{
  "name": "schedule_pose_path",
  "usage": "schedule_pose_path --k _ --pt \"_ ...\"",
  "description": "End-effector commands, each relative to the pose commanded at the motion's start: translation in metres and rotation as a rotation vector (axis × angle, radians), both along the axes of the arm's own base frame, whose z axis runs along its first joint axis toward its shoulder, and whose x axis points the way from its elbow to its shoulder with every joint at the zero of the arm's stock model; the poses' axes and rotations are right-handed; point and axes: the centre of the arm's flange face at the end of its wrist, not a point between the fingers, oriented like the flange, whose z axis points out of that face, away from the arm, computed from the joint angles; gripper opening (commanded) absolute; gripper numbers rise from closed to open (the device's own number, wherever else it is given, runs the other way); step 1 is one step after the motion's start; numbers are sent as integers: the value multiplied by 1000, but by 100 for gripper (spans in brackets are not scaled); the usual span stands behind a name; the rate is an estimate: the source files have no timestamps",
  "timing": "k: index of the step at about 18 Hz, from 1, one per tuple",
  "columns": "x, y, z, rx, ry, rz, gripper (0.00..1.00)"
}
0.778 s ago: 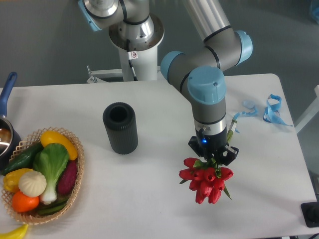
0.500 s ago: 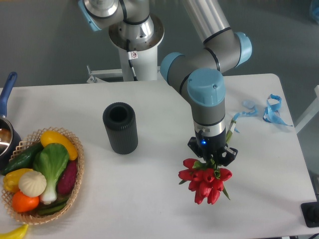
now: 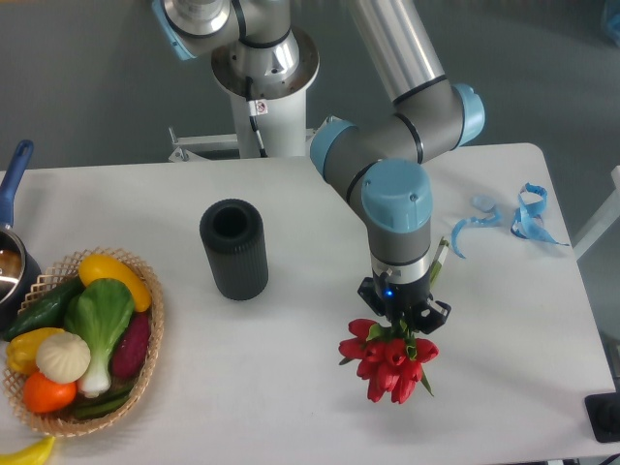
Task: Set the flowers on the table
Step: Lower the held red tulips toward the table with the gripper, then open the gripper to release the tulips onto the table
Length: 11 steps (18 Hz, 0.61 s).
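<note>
The flowers (image 3: 387, 360), a small bunch of red tulips with green stems, are held slanting across my gripper (image 3: 402, 320), heads toward the front. The gripper is shut on their stems close to the red heads. A bit of green stem pokes out behind the wrist at its right. The bunch is over the front right part of the white table (image 3: 291, 387); I cannot tell whether the heads touch the tabletop. The arm comes down from the upper middle and hides most of the stems.
A black ribbed cylinder (image 3: 233, 248) stands upright left of the gripper. A wicker basket (image 3: 145, 363) of vegetables sits at the front left, with a blue-handled pot (image 3: 12, 254) behind it. A curled blue ribbon (image 3: 513, 215) lies at the back right.
The gripper and the tulips have moved slightly left and toward the front of the table, and look lower. The grip on the stems is unchanged.
</note>
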Motion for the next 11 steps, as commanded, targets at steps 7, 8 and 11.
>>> schedule_pose_path --k 7,8,11 --pt "3 -1 0 10 10 6 100" --pt "5 -2 1 12 12 4 100" --pt "10 -8 4 14 12 1 100"
